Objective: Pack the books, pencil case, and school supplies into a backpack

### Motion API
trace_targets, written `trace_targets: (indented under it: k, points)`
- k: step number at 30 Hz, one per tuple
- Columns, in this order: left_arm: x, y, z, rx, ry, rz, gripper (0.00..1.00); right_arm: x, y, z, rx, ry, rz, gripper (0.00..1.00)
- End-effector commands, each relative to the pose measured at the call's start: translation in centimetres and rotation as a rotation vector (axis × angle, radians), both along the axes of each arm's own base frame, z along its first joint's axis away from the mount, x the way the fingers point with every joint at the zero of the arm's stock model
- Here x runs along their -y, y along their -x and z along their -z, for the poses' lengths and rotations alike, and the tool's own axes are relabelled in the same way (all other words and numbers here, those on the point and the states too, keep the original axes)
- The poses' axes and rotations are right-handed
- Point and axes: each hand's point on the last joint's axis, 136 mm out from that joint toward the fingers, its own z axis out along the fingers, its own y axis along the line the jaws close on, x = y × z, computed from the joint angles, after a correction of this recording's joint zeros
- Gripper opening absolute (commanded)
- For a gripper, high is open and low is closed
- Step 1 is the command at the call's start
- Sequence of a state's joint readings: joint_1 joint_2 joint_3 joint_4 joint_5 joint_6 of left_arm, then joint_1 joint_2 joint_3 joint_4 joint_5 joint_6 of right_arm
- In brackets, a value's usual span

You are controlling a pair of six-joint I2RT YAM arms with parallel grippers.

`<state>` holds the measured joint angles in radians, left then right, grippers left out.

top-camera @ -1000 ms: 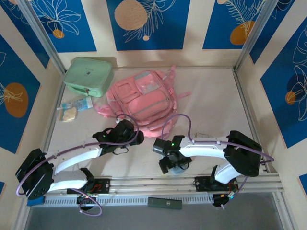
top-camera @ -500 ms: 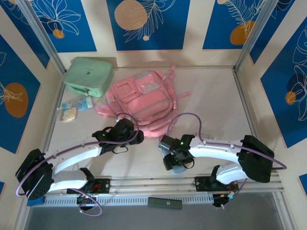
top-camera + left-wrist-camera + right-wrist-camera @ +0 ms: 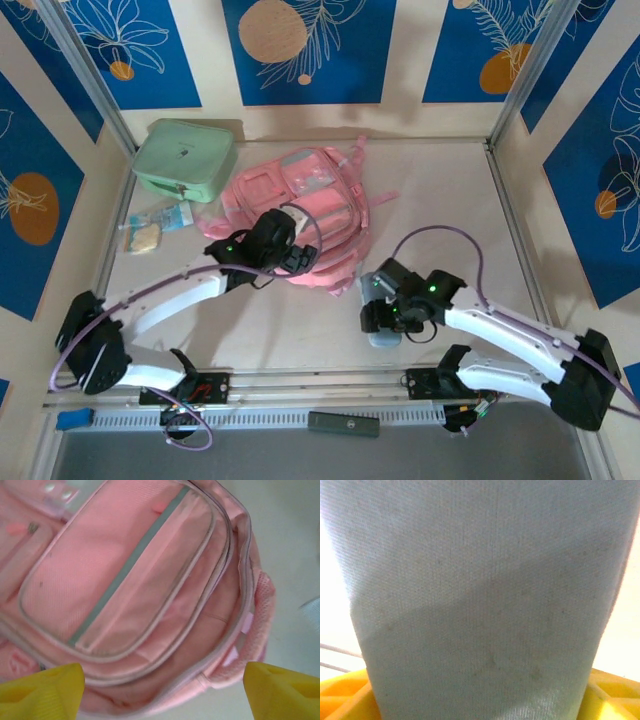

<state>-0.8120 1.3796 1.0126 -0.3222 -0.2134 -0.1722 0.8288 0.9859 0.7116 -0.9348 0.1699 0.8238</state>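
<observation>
The pink backpack point(image 3: 305, 195) lies flat in the middle of the table, front pockets up. My left gripper point(image 3: 287, 252) hovers over its near end. In the left wrist view the yellow fingertips point(image 3: 42, 690) stand wide apart, open, either side of the backpack's point(image 3: 135, 575) zipped top edge and pink handle, holding nothing. My right gripper point(image 3: 385, 318) is to the right of the backpack's near corner, shut on the grey-blue pencil case point(image 3: 381, 336). The pencil case's grey cloth point(image 3: 480, 595) rises between my right gripper's point(image 3: 480, 707) yellow fingers point(image 3: 342, 695). Books are out of view.
A mint-green boxy case point(image 3: 185, 158) stands at the back left, beside the backpack. A clear packet with something yellow point(image 3: 155, 227) lies in front of it. A dark flat bar point(image 3: 343, 423) rests on the rail at the near edge. Bare table lies to the right.
My left gripper has moved forward and right, onto the backpack's near end. My right arm has swung right and slightly forward, carrying the pencil case with it.
</observation>
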Motion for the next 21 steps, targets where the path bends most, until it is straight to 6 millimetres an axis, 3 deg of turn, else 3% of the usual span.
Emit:
trace_targets:
  k: [1, 5, 15, 21]
  points:
    - [1.6, -1.6, 0.5, 0.088, -0.141, 0.19, 0.82, 0.5, 0.5, -1.0, -0.048, -0.065, 0.057, 0.74]
    - [2.2, -3.9, 1.5, 0.089, -0.248, 0.213, 0.8, 1.2, -0.7, -2.3, -0.037, -0.09, 0.117, 0.74]
    - [3.4, -7.6, 5.5, -0.043, -0.368, 0.255, 0.72, 0.3, -2.7, -3.3, -0.017, -0.164, 0.151, 0.74]
    - [4.9, -7.6, 6.9, -0.099, -0.356, 0.336, 0.69, 0.3, -3.6, -3.6, -0.01, -0.177, 0.154, 0.74]
